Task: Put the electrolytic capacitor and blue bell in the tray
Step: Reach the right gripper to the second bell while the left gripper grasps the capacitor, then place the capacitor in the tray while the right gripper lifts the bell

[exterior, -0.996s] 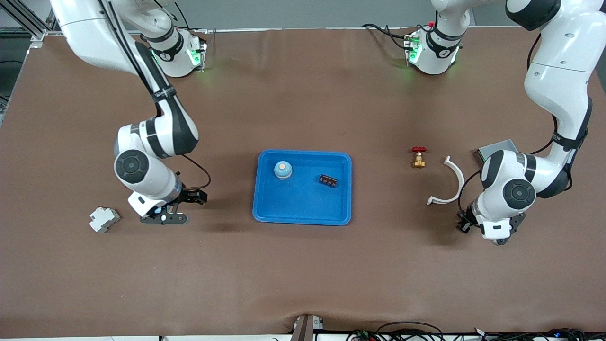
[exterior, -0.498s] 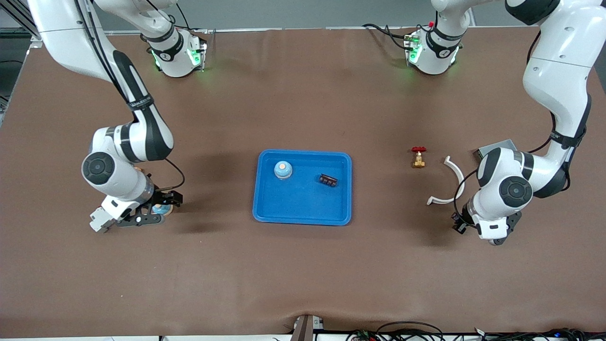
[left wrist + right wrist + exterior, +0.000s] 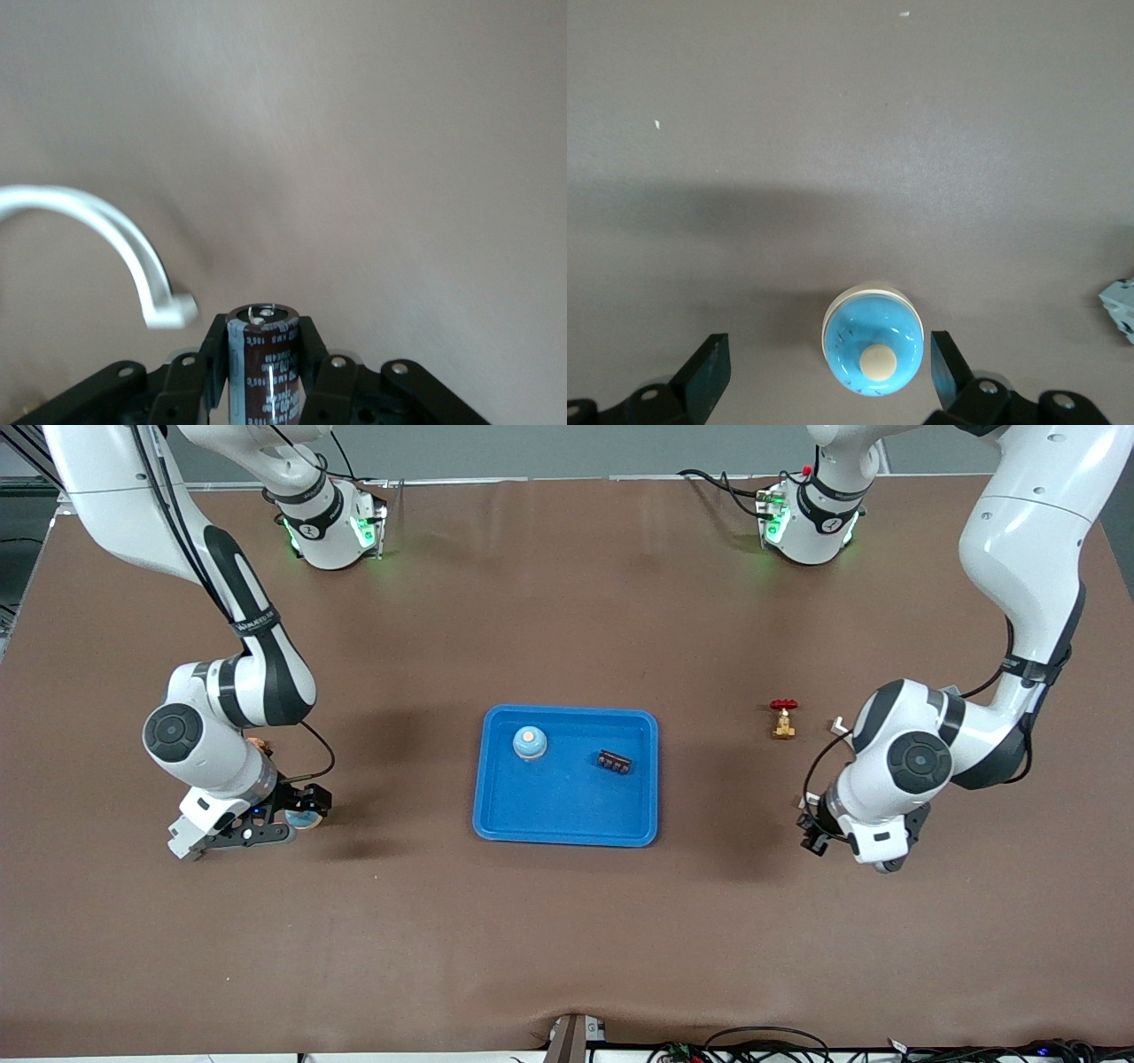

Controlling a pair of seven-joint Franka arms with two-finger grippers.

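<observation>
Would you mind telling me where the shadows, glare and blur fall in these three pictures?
Front view: soft dark shadows lie on the brown table under both arms; green lights glow at the bases. Left wrist view: the white curved bracket is blurred, while the capacitor in the left gripper shows glare streaks. Right wrist view: a broad shadow band crosses the table above the sharp blue bell.

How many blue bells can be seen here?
2. One blue bell sits in the tray; the second bell stands on the table, inside the open right gripper. None appears hidden.

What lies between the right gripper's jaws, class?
A blue bell sits on the table between the right gripper's open jaws, touching neither; the right wrist view shows it.
</observation>
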